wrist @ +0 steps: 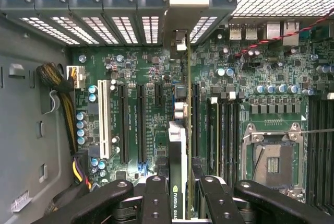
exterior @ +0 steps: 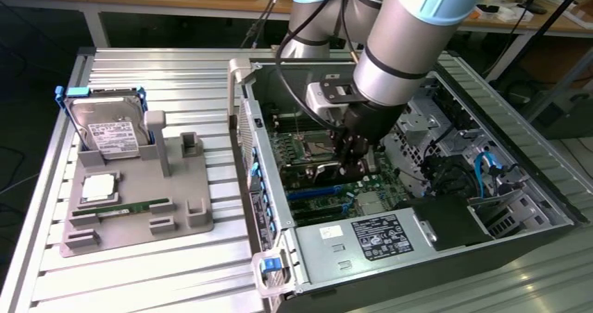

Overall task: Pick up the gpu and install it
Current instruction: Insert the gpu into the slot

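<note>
The exterior view looks down from high, well back, over the desk (exterior: 139,285) into the open computer case (exterior: 463,264). The wrist view (very near) faces along the gripper (wrist: 183,185) onto the motherboard (wrist: 151,67), which both views share.

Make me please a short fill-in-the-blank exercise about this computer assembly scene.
1. The gripper is shut on the ____.
2. The card it grips is inside the computer case, over the green ____.
3. The hard drive stands to the exterior view's ____ of the case.
Missing words: gpu; motherboard; left.
</note>
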